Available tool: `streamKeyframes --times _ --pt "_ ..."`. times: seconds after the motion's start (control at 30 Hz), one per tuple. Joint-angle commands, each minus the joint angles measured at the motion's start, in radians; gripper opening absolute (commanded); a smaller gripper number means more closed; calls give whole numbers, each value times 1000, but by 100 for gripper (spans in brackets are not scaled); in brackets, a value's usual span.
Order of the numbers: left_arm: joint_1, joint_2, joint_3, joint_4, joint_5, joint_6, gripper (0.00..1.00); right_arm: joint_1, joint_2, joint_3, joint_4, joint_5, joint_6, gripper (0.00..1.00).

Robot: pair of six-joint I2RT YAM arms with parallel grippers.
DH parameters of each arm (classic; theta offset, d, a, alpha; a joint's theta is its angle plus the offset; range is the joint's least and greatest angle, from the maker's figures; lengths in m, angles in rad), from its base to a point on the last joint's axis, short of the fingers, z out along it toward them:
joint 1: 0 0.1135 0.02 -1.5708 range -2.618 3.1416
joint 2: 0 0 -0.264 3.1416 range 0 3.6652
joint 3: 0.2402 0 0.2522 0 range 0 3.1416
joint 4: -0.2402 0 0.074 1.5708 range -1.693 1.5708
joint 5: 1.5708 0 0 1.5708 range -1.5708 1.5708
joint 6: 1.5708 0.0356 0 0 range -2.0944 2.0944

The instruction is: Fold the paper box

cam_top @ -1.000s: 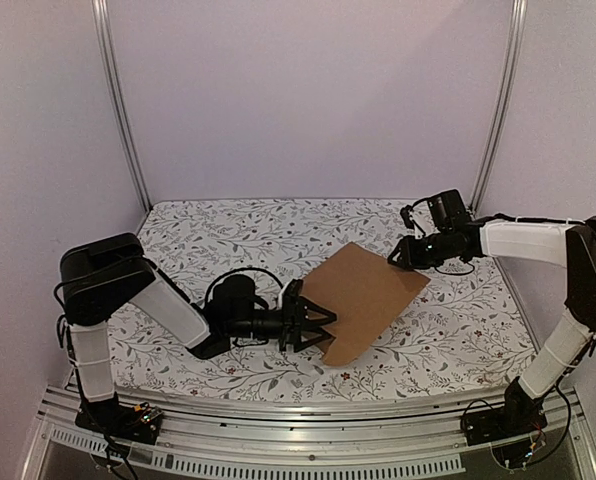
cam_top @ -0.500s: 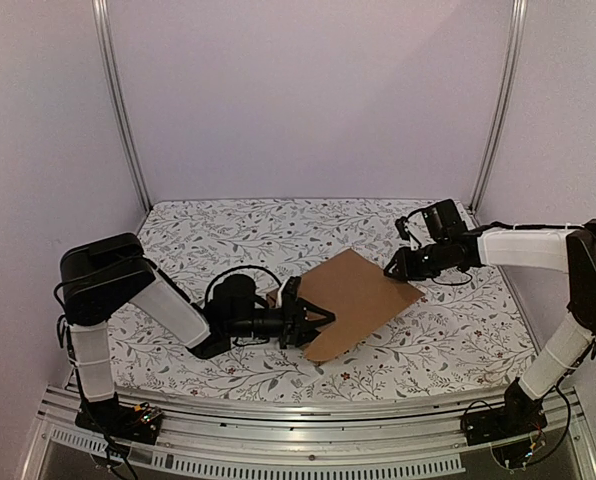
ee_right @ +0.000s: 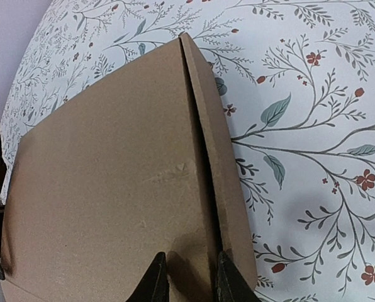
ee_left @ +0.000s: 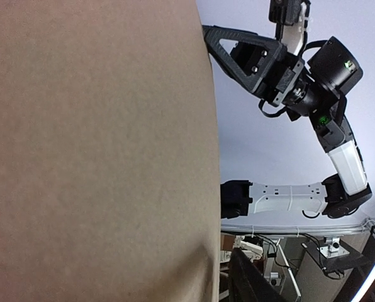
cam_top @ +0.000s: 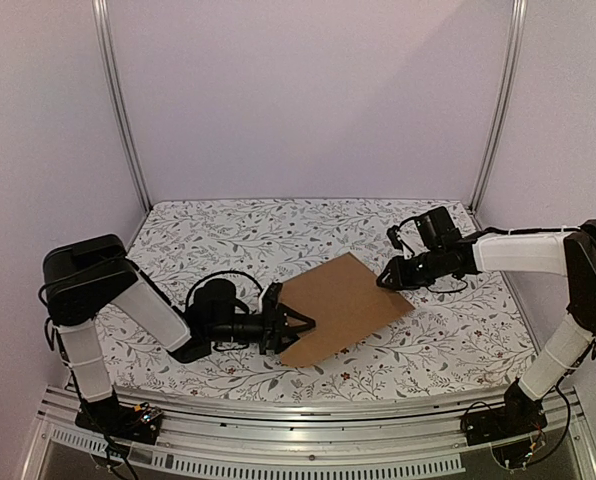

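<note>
The paper box (cam_top: 343,305) is a flat brown cardboard shape lying at mid table. My left gripper (cam_top: 288,328) is rolled on its side at the box's near-left edge, jaws spread, with the cardboard edge between them. In the left wrist view the cardboard (ee_left: 99,145) fills the left side and one finger (ee_left: 247,280) shows apart from it; the other is hidden. My right gripper (cam_top: 386,279) sits on the box's right corner. In the right wrist view its fingertips (ee_right: 156,280) rest a little apart on the box top (ee_right: 112,176), beside a slit (ee_right: 200,151).
The floral tablecloth (cam_top: 218,240) covers the table. Metal frame posts (cam_top: 118,110) stand at the back corners, with plain walls behind. The right arm (ee_left: 288,69) shows in the left wrist view beyond the cardboard edge.
Both grippers have moved left, and the box has slid left and turned a little with them.
</note>
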Motion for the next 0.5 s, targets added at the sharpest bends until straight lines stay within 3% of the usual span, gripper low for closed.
streamKeyframes --times 0.0,0.17,0.47 --pt "37 -45 -36 -38 67 31 47 17 25 -26 -43 24 -11 24" --pt "64 -119 -54 -169 101 82 48 25 25 -28 -53 47 -27 24" --pt "78 -354 -25 -690 47 288 50 31 25 -19 -54 62 -29 24"
